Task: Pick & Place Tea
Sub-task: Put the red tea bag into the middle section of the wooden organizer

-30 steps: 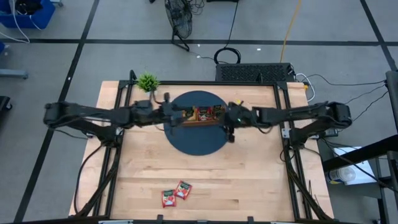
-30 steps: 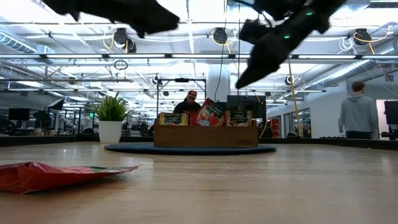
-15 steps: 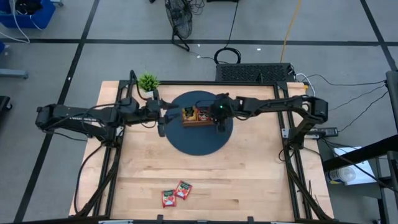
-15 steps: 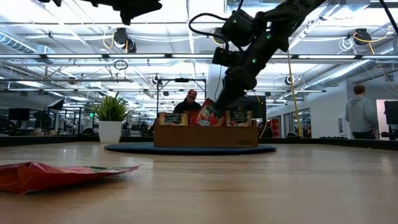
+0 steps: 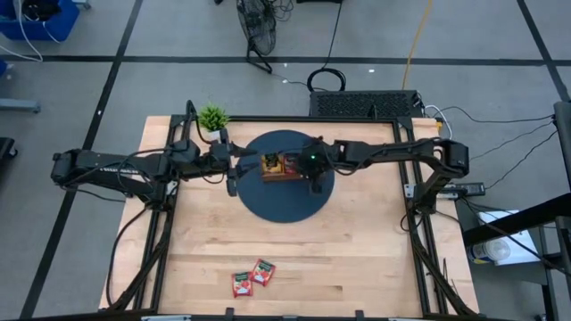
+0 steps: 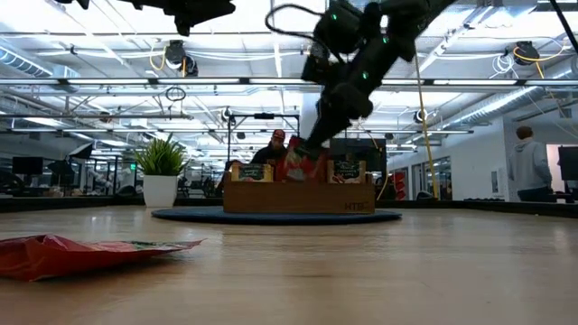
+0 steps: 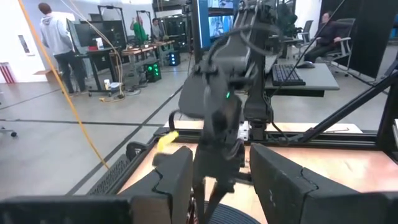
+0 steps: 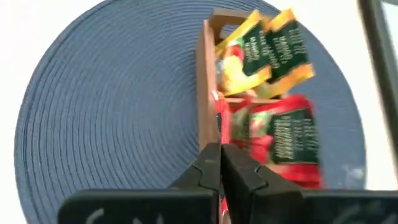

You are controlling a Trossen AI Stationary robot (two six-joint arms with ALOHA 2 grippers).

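Note:
A brown wooden tray [image 5: 284, 167] stands on a round blue mat [image 5: 285, 198] and holds standing tea sachets, orange [image 8: 273, 53] and red [image 8: 280, 140]. My right gripper [image 8: 221, 165] slants down over the tray's middle [image 6: 300, 152], fingers shut, tips at a red sachet's top [image 6: 293, 167]. My left gripper [image 7: 217, 186] hovers open and level just left of the tray [image 5: 234, 169], high above the table, with nothing between its fingers. Two more red sachets [image 5: 252, 277] lie flat near the table's near edge. My right gripper comes slanting down from the table's right side. Its shut fingertips [image 8: 211, 158] meet the top of a red sachet [image 8: 219, 127] standing in the tray beside the long wall. Whether the sachet's edge is pinched between them, I cannot tell.
A small potted plant [image 5: 211, 117] stands at the table's far left, beside the mat. In the low view one loose red sachet [image 6: 81, 253] lies close to the camera. People [image 6: 524, 167] are in the room behind the table.
My right gripper has gone toward the table's left edge, from beside the tray's right end to over its middle, and sunk to the red sachet. My left gripper drew back from the tray toward the left edge and rose, then kept still.

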